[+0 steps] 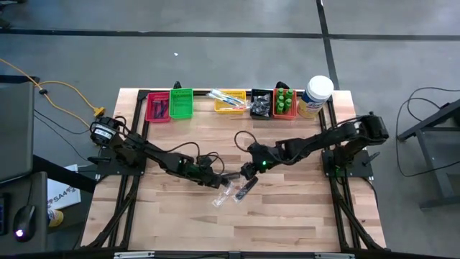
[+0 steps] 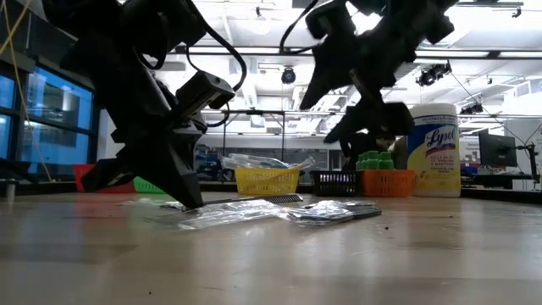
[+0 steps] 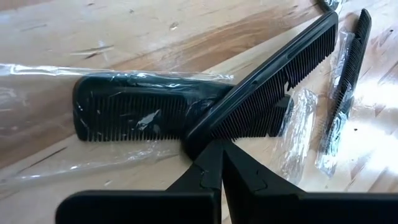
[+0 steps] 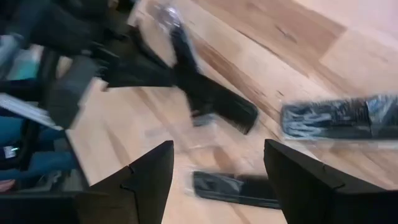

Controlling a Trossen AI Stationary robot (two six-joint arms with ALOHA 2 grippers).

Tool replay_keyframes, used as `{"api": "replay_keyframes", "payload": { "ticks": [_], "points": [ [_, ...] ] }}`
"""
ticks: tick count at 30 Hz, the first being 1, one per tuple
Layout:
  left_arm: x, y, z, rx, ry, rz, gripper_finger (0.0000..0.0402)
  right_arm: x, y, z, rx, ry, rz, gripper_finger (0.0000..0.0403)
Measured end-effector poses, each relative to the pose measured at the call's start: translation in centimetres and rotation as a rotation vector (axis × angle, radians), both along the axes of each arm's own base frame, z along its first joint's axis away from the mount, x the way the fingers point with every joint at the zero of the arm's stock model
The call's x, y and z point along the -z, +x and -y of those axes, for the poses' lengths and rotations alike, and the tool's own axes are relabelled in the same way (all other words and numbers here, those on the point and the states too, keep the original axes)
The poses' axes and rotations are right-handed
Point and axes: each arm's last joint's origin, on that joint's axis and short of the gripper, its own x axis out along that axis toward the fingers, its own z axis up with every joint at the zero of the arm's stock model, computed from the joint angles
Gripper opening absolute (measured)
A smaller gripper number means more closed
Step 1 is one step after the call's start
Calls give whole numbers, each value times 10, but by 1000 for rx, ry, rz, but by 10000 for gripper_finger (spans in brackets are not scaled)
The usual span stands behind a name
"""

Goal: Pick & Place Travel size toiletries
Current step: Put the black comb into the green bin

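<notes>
Black combs [image 3: 143, 112] in clear wrap, green bottles [image 1: 284, 96], yellow bin [image 1: 228, 106], pale wood table [image 1: 287, 216].

Two arms, matte black, jointed segments on black frame bases. Thin black cables loop off both. Left arm [image 1: 154, 155]: round grey-white part near base. Right arm [image 1: 323, 140]: small green light near wrist. Fingers [image 4: 298, 171]: flat, black, angular, notched inner edges.
</notes>
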Motion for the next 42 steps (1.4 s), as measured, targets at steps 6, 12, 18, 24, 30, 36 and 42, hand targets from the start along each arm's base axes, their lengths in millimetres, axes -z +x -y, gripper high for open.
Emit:
{"api": "replay_keyframes", "payload": {
  "ticks": [6, 12, 18, 24, 30, 36, 42],
  "points": [
    [0, 0, 0, -1, 2, -5, 0, 30, 14, -5, -2, 58, -39, 238],
    [1, -1, 0, 1, 5, -7, 0, 46, 23, -7, -7, 87, -25, 238],
    [1, -1, 0, 1, 6, -8, 0, 53, 23, -6, 8, 73, -58, 238],
    [1, -1, 0, 2, 6, -10, 0, 62, 28, -6, 17, 65, -43, 238],
    [2, -1, 0, 5, 8, -10, 0, 74, 36, -9, 5, 102, 0, 238],
    [2, -1, 0, 5, 10, -17, 0, 79, 41, -15, -1, 120, 35, 237],
    [2, -1, 0, 6, 8, -16, 0, 80, 40, -18, 1, 110, 22, 189]
  ]
}}
